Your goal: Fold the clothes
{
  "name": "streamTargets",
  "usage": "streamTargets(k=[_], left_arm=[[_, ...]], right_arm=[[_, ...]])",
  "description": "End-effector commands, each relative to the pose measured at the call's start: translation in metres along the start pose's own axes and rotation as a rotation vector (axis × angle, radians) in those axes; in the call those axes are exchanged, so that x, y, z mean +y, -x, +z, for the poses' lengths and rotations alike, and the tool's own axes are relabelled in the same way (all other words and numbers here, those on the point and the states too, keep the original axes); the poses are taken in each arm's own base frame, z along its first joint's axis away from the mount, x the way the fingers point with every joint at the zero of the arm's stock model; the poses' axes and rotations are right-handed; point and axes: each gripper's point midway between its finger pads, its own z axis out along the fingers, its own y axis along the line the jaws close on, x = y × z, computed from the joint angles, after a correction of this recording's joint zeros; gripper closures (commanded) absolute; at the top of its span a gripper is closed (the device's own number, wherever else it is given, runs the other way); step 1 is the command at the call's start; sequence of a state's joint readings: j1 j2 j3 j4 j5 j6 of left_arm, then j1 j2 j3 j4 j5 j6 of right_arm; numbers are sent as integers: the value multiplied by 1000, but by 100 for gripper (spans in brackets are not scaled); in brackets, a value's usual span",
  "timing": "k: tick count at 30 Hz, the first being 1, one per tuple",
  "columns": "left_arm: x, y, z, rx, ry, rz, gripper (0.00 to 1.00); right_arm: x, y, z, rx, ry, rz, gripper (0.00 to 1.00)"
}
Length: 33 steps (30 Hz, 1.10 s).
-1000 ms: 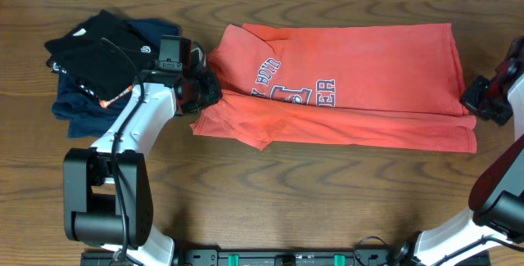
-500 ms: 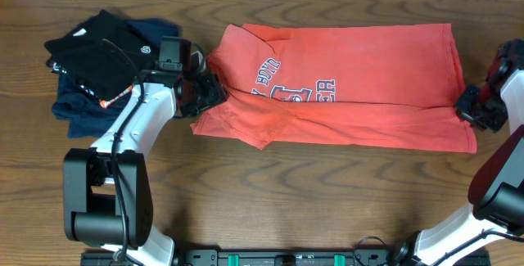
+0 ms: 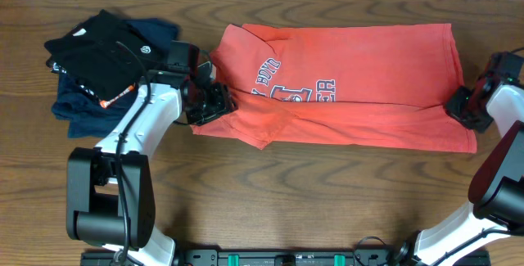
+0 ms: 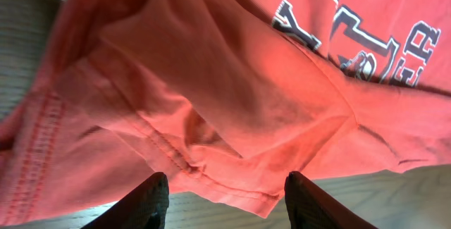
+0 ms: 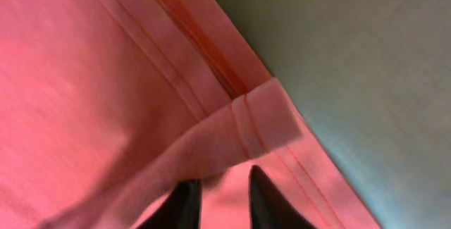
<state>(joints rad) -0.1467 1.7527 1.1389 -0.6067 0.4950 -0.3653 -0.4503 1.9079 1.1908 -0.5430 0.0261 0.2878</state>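
The clothes [image 3: 360, 69], a coral-red T-shirt with navy-and-white lettering, lie folded lengthwise across the table. My left gripper [image 3: 214, 102] is at the shirt's left end by the sleeve. In the left wrist view its fingers [image 4: 151, 202] stand wide apart with nothing between them, and the shirt's hem [image 4: 232, 187] lies just ahead of my left gripper [image 4: 229, 204]. My right gripper [image 3: 458, 105] is low at the shirt's right edge. In the right wrist view my right gripper [image 5: 224, 204] is open by a narrow gap, right over the red cloth [image 5: 106, 81] below a turned-over hem corner [image 5: 264, 120].
A folded black garment [image 3: 94, 49] lies on a folded navy-blue garment [image 3: 78, 109] at the far left, just beside my left arm. Bare wooden table [image 3: 327, 192] runs along the front, below the shirt.
My left gripper opened and slid right onto the shirt's left end. My right gripper moved left to the shirt's right edge and its jaws parted a little.
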Motion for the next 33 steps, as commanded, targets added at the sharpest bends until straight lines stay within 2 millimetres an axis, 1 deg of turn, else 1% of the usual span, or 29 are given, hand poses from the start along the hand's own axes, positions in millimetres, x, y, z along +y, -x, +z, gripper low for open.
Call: streamTargets(k=[1,4,7,9,12,15,18,23,28,33], left_arm=[[-3,-8,4,26,-4,22,45],[-3,-11,4,40,0,22,45],[-2,-16,5,56,6,23,44],[-4,-19,4,69,-4,53,44],[-11,-26,5,94,-30,154,38],[-21,-35,9,110,-37,289,38],[-30,-45,16,126,-21,420,38],[-41,-57,30,114,92,586,38],[-52,-69,44,109,154,683,38],[-50,-75,59,125,200,720,37]], right_arm=[[20,9,4,-43,114,13,71],[31,24,1,-101,168,8,70],[31,22,0,-89,172,4,69],[29,15,-1,-60,162,-25,69],[23,1,-8,0,135,-66,68],[14,-13,-21,49,98,-66,67],[9,-25,-28,96,78,-65,65],[-3,-51,-25,190,28,-65,65],[-15,-66,-18,219,-27,-69,64],[-17,-73,-17,236,-30,-70,64]])
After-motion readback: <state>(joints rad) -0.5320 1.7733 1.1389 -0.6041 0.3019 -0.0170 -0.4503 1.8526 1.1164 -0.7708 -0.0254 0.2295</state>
